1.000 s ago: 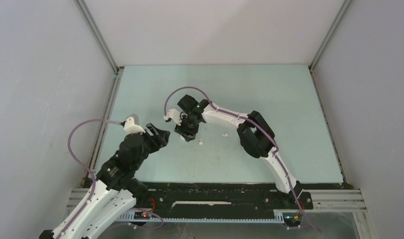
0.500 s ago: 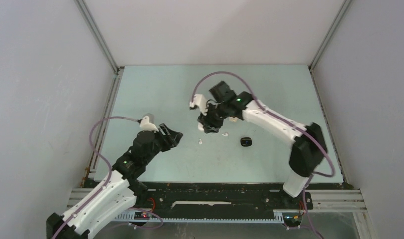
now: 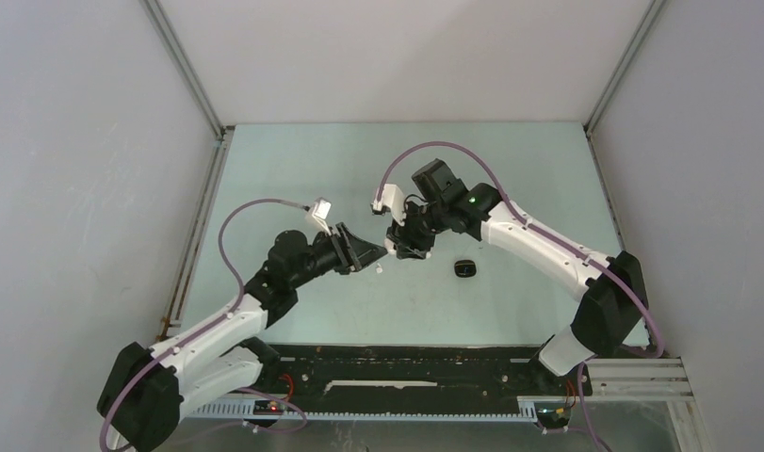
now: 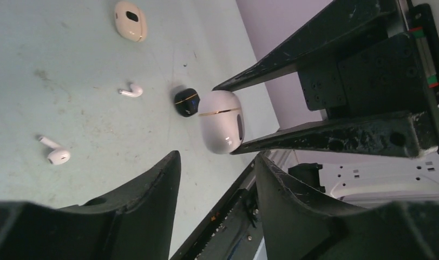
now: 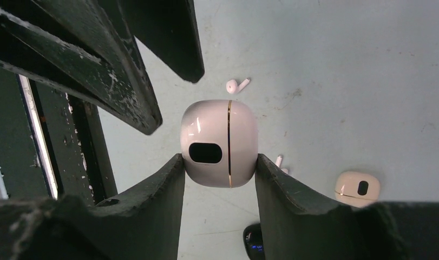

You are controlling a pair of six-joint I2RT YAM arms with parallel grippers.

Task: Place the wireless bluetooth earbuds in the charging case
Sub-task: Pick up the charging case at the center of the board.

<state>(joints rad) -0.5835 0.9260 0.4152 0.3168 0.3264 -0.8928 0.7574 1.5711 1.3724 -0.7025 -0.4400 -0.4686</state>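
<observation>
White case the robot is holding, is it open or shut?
Shut. The white case, pinched in the right tool, shows only a gold seam with no gap. Two white earbuds lie outside it on the table.

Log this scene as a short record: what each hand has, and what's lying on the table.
right hand: shut on white charging case, lid closed
left hand: open, empty, fingers aimed toward that case
white earbuds: two, loose on table, apart from each other
black case: on table, untouched
beige case: on table, nearer the left hand than the black case
</observation>
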